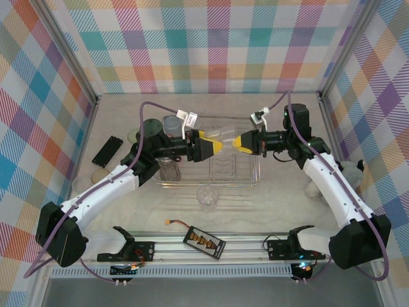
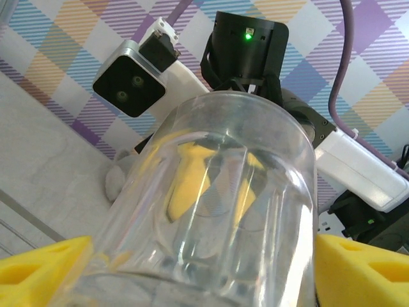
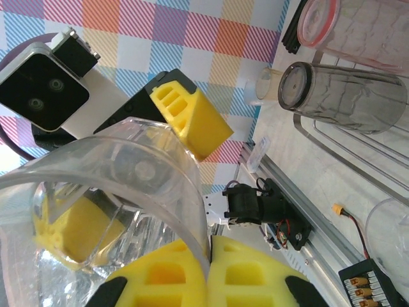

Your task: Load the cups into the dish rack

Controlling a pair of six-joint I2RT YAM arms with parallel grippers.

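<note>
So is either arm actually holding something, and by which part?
The right gripper pinches the clear cup by its rim; the left gripper straddles its other end, grip unclear.

Plaid cloth closes the space on three sides: a back wall, a left wall and a right wall, all checked in teal, orange, purple, pink and yellow on white. Bare aluminium posts run up the corners where the panels meet (from above they slant outward toward the top). The table top is a pale, faintly mottled beige with a matte finish. A silver aluminium rail runs along its near edge. The light is soft and even, leaving only faint shadows on the table. The same checks stand behind in both wrist views.
</note>
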